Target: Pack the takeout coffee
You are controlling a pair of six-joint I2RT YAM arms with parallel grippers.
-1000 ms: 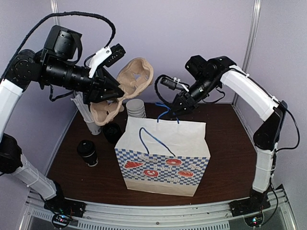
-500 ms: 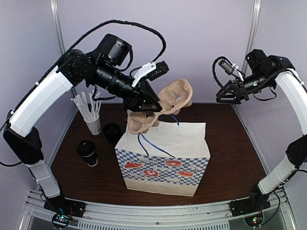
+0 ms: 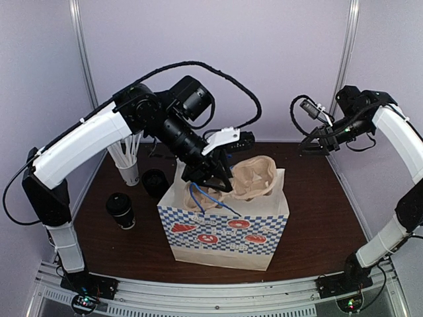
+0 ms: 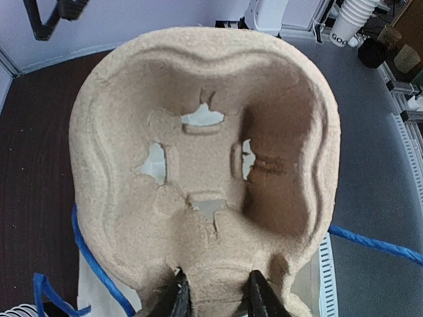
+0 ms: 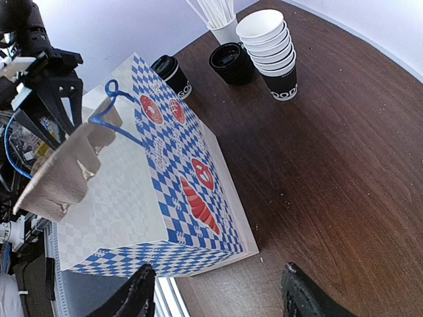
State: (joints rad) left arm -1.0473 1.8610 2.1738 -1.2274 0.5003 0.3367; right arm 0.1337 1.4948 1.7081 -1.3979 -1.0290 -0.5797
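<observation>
The takeout coffee [image 3: 121, 210], a small cup with a black dome lid, stands on the table left of the bag; it also shows in the right wrist view [image 5: 173, 74]. My left gripper [image 3: 213, 179] is shut on the narrow middle of a beige pulp cup carrier [image 3: 251, 177], which sits tilted in the mouth of the blue-checked paper bag [image 3: 225, 228]. In the left wrist view the carrier [image 4: 205, 172] fills the frame, pinched at its middle by my gripper [image 4: 215, 298]. My right gripper [image 3: 316, 142] is open and empty, raised at the back right [image 5: 218, 290].
A white cup of white sticks [image 3: 129, 165] and a loose black lid [image 3: 154, 183] stand at the back left. A stack of lidless cups [image 5: 272, 49] stands behind the bag. The bag's blue handles [image 3: 208, 195] hang at its mouth. Walls enclose the table.
My left arm has swung right and down, bringing the carrier from above the bag into its mouth. My right gripper has let go of the bag handle, pulled back right, and barely moved since.
</observation>
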